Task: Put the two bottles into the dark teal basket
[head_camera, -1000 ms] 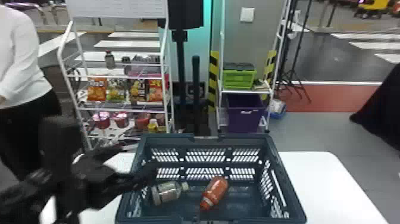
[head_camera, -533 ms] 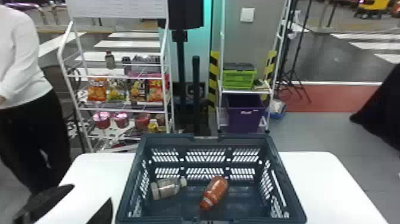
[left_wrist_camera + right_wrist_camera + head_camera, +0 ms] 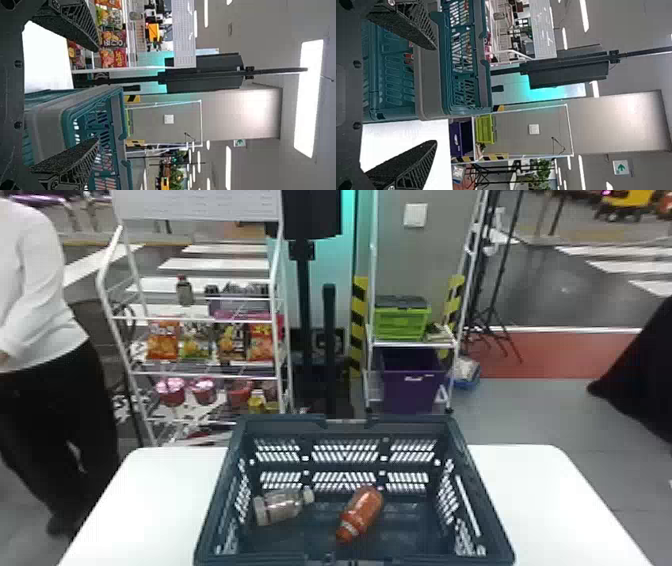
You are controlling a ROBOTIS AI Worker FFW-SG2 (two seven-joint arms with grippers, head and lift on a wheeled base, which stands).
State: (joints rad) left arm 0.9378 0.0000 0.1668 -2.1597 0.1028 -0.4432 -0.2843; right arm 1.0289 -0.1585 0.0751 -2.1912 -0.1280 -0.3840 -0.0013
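In the head view the dark teal basket [image 3: 460, 490] stands on the table. A clear bottle with a white cap [image 3: 282, 507] lies inside it at the left, and an orange bottle [image 3: 360, 514] lies near the middle, apart from the first. My left gripper [image 3: 99, 93] is open in the left wrist view, nothing between its fingertips except the view of the basket's outer side beyond. The right wrist view has my right gripper [image 3: 436, 95] open and empty, with the basket's side behind it.
The white table [image 3: 545, 500] extends on both sides of the basket. Behind it stand a snack rack [image 3: 200, 374] at the left and a rack holding a green crate [image 3: 401, 322] and a purple bin [image 3: 412, 387].
My left arm has drawn back from over the basket and out past the lower left. The clear bottle has shifted slightly inside the basket; the orange bottle has stayed put.
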